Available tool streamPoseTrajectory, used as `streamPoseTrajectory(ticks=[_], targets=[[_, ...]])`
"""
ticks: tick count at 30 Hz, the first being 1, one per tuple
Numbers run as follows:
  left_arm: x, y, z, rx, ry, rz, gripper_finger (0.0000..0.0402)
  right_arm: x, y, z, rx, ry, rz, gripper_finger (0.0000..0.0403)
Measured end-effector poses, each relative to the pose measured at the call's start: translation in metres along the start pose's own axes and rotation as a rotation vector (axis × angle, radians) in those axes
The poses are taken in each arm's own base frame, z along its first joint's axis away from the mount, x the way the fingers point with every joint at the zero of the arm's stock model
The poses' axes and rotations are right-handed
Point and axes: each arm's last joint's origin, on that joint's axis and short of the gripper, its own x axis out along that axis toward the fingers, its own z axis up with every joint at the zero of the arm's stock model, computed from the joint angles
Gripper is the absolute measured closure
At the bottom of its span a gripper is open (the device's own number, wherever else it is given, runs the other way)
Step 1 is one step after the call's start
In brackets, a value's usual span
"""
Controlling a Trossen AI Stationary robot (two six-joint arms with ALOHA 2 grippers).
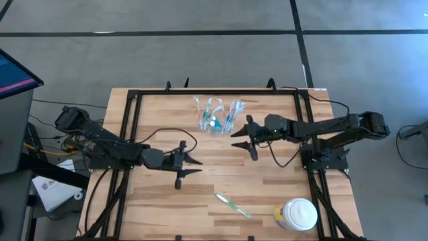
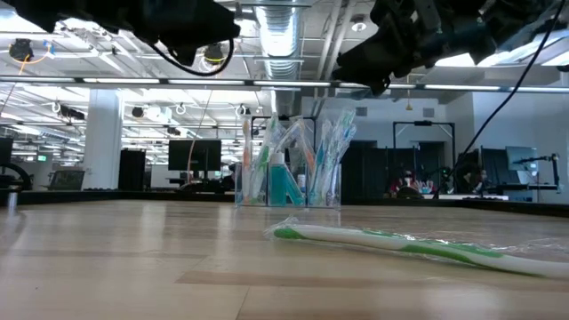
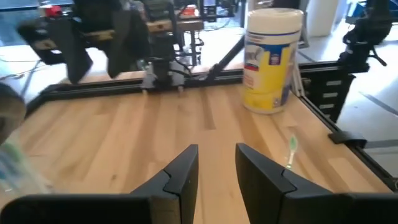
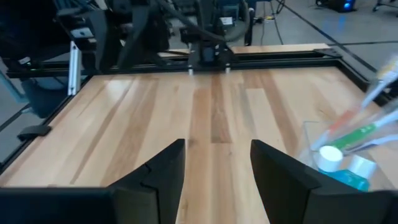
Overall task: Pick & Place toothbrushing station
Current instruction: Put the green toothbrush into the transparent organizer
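The clear plastic holder [image 1: 215,115] stands upright on its base at the table's far middle, with several blue, green and whitish toothbrushes and a teal tube [image 2: 284,185] in it; it also shows in the right wrist view [image 4: 348,155]. A green and white toothbrush [image 1: 233,204] lies flat near the front edge, also in the low view [image 2: 400,244]. My left gripper [image 1: 192,165] is open and empty above the table's middle left. My right gripper [image 1: 242,139] is open and empty just to the near right of the holder.
A white round lidded jar with a yellow label [image 1: 296,214] stands at the front right, also in the left wrist view [image 3: 272,59]. A black frame [image 1: 127,134] runs along the table's edges. Bare wood [image 1: 221,167] lies between the two grippers.
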Motion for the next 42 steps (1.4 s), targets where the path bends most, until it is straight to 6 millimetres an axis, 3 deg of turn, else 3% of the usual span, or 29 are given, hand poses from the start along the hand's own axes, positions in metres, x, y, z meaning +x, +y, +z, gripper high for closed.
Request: streamPoseTrajectory(ticks=[8, 31, 42], targets=[[0.027, -0.008, -0.028, 0.017, 0.07, -0.054, 0.0302, 0.001, 0.011, 0.0, -0.012, 0.002, 0.041, 0.0233], [0.107, -0.042, -0.067, 0.012, 0.236, -0.286, 0.0302, 0.001, 0.014, -0.003, -0.013, 0.029, 0.052, 0.0234], [0.116, -0.044, -0.079, 0.028, 0.31, -0.323, 0.0302, 0.001, 0.014, -0.003, -0.017, 0.03, 0.05, 0.0236]])
